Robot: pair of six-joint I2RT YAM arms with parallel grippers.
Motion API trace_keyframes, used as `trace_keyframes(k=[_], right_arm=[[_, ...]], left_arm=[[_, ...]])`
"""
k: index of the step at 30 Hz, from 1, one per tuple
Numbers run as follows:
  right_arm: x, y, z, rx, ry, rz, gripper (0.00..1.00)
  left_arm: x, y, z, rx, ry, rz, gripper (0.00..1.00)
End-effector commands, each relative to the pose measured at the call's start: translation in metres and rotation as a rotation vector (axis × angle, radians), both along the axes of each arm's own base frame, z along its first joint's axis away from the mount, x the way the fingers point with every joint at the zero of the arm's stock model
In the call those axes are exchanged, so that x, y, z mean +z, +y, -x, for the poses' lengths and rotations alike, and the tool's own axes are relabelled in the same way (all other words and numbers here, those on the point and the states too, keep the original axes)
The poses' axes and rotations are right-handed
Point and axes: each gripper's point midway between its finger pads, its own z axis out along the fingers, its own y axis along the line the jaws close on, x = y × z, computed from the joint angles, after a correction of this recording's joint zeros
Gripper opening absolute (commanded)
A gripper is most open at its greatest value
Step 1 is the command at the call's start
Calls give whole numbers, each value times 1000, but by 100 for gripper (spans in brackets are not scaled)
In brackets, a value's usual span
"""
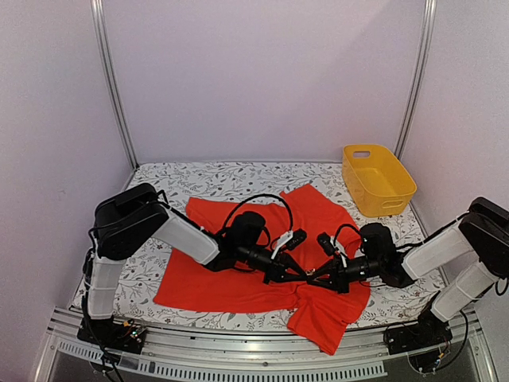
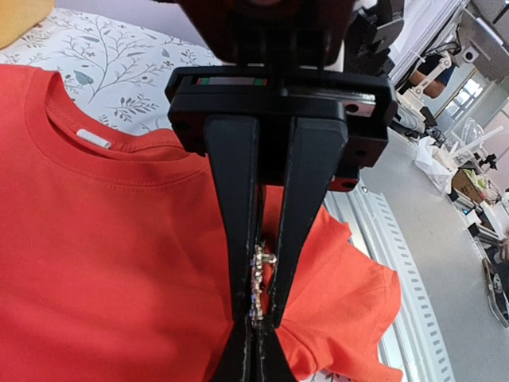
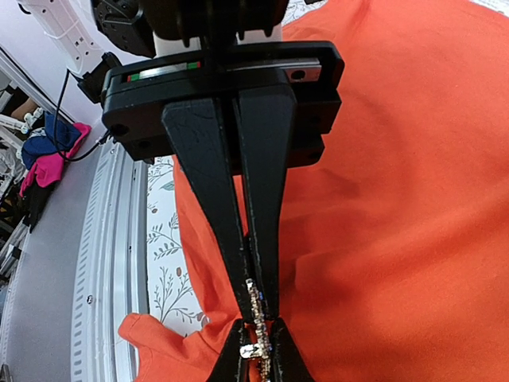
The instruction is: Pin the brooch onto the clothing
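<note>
- the shirt [image 1: 199, 278] lies spread flat on the flowered tabletop [image 1: 199, 179], collar toward the right side, with one sleeve hanging over the near edge.
- both arms reach in low over the shirt's near-right part and meet tip to tip.
- the left hand [image 2: 256, 306] is closed, its fingers pinching the brooch [image 2: 258, 278] between them.
- the right hand [image 3: 258, 310] comes in from the other side, also squeezed onto the brooch, so the little glittery piece is caught between both pairs of fingertips.
- the brooch sits right over the red cloth; i cannot tell whether its pin is through the fabric.
- a yellow basket [image 1: 382, 199] stands at the far right of the tabletop, well apart from the hands.
</note>
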Motion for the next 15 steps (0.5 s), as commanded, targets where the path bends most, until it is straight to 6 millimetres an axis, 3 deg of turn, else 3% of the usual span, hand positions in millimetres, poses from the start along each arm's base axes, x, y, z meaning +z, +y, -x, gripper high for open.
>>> trace_keyframes(k=[1,15], right_arm=[[4,0,-12,-20,-19,3,7],[8,-6,-15,-20,20,-21,6]], left_arm=[[33,-5,30,-105,-45,82,0],[31,-2,28,-71,-80,78,0]])
